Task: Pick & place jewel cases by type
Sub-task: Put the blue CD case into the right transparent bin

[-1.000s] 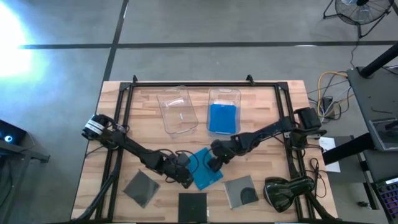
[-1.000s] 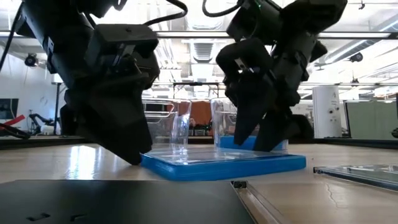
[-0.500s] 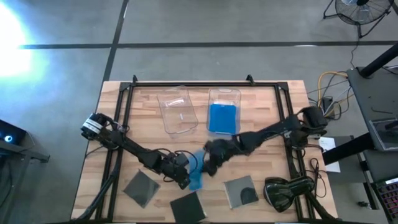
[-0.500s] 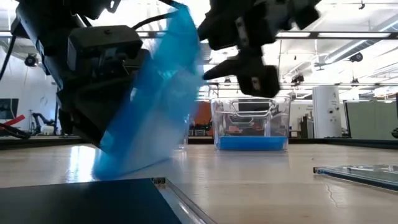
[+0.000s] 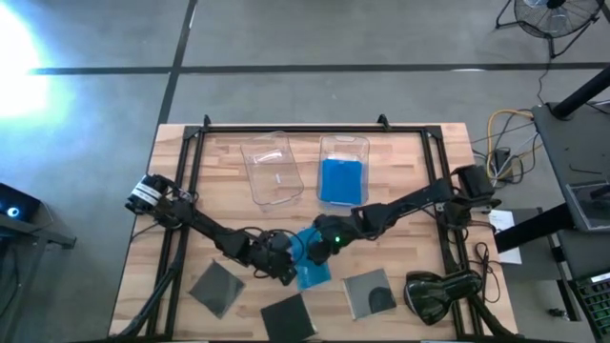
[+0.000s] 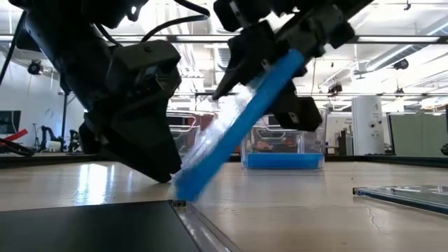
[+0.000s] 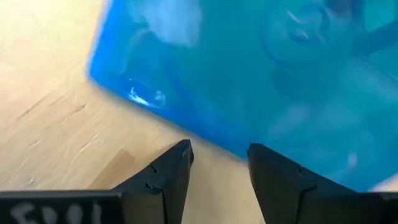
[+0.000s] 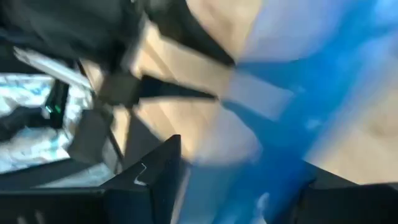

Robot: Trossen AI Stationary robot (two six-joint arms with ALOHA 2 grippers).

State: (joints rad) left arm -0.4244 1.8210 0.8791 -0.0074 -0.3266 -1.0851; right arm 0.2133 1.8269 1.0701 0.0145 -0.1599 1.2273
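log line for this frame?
right claw: closing on translucent blue plastic jewel case | case: tilted, low edge on table | left claw: open beside it

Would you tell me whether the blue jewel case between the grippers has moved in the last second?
Yes. The blue jewel case lay flat on the table a second ago; now it stands tilted, its upper edge raised.

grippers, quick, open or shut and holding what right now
Left gripper: open, fingers apart at the edge of the blue jewel case, not clamping it.
Right gripper: part open, closing on the blue jewel case, which is tilted, low end on the table.
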